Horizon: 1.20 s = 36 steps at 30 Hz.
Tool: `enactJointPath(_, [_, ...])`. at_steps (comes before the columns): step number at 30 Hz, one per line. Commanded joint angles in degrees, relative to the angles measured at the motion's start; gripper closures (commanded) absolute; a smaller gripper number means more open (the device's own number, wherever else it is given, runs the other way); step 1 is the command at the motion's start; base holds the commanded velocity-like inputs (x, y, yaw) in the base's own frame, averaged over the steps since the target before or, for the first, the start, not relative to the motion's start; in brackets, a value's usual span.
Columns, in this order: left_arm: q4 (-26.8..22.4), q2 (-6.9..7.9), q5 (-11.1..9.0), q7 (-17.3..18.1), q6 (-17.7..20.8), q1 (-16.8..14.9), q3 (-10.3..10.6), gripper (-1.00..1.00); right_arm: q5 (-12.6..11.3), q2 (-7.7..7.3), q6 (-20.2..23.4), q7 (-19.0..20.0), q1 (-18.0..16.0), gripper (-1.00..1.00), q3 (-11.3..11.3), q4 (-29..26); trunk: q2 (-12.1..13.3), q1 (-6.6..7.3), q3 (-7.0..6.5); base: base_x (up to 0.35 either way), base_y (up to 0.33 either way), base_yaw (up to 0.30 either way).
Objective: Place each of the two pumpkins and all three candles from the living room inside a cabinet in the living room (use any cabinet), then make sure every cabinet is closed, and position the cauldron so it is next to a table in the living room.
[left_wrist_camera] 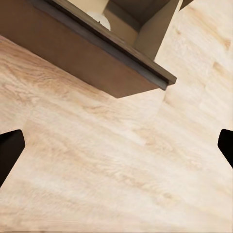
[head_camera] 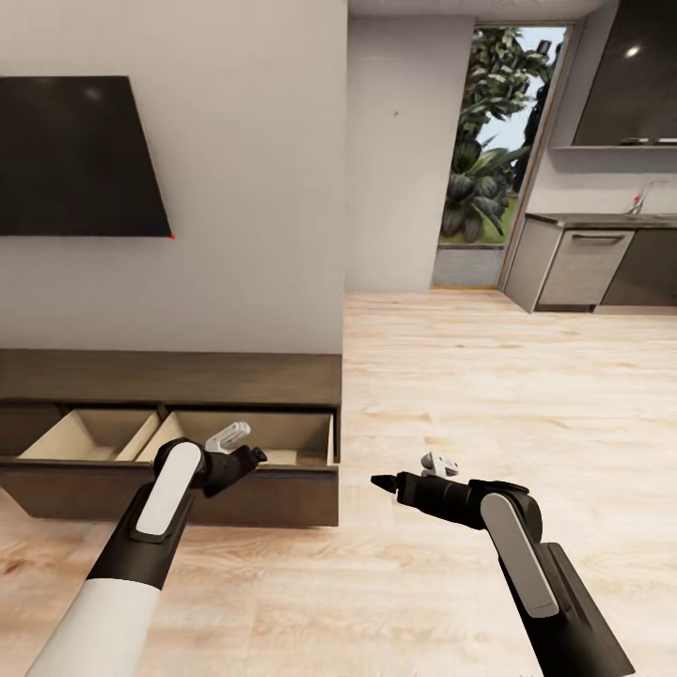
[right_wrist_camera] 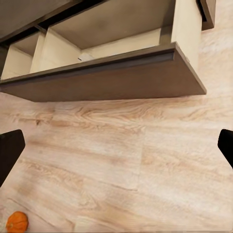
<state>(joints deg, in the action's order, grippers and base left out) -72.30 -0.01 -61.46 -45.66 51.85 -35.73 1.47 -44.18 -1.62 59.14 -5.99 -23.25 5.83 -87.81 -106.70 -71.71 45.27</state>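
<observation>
The cabinet is a long, low dark-brown unit against the wall at the left. One wide drawer with two compartments is pulled out and shows pale beige insides. My left gripper hovers just in front of the drawer's right compartment, open and empty. Inside that drawer sits a small white round thing, apparently a candle. My right gripper hangs over the floor to the cabinet's right, open and empty. One orange pumpkin lies on the floor, apart from the drawer front. The cauldron is out of view.
A black TV hangs on the wall above the cabinet. A wall corner juts out just right of it. Dark grey kitchen units and a glass door stand at the far right. Light wood floor stretches ahead and right.
</observation>
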Motion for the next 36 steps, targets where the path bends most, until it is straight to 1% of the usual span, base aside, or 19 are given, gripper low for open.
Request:
enactJointPath(1, [0.0, 0.02, -0.5, -0.6, 0.1, 0.0, 0.0, -1.00, -0.6, -0.05, 0.1, -0.6, 0.0, -1.00, 0.1, -0.1, 0.4, 0.26, -0.14, -0.259, 0.000, 0.059])
enactJointPath(8, [0.3, 0.17, -0.5, -0.3, 0.0, 0.0, 0.0, -1.00, -0.5, -0.05, 0.1, -0.6, 0.0, -1.00, 0.1, 0.0, 3.2, 1.79, -1.54, -0.319, 0.000, 0.202])
enactJointPath(12, [2.0, 0.23, -0.5, -0.2, -0.3, 0.0, 0.0, -1.00, -0.5, -0.05, -0.1, -0.7, 0.0, -1.00, 0.1, 0.0, 3.2, 1.79, -1.64, -0.321, 0.000, 0.255])
enactJointPath(13, [3.4, 0.27, -0.5, -0.1, -0.4, 0.0, 0.0, -1.00, -0.4, -0.05, -0.1, -0.7, 0.0, -1.00, 0.1, 0.1, 3.2, 1.79, -1.66, -0.208, 0.000, 0.261])
enactJointPath(19, [7.5, 0.62, 0.1, -0.2, -0.7, 0.2, 0.0, -1.00, -0.1, -0.08, -0.2, -0.8, 0.0, -1.00, 0.1, 0.2, 3.2, 1.79, -1.81, -0.103, 0.056, 0.207])
enactJointPath(22, [8.2, 0.61, 0.2, -0.2, -0.7, 0.2, 0.0, -1.00, -0.2, -0.11, -0.2, -0.7, 0.0, -1.00, 0.2, 0.3, 3.2, 1.79, -1.97, -0.135, 0.224, -0.094])
enactJointPath(31, [8.4, 0.86, 0.3, -0.1, -0.7, 0.2, -0.1, -1.00, -0.3, -0.05, -0.2, -0.8, 0.0, -1.00, 0.2, 0.3, 3.2, 1.79, -2.51, -0.147, 0.262, -0.194])
enactJointPath(36, [8.4, 0.88, 0.3, -0.1, -0.7, 0.2, -0.1, -1.00, -0.3, -0.05, -0.2, -0.9, 0.0, -1.00, 0.2, 0.3, 3.2, 1.79, -2.57, -0.164, 0.286, -0.055])
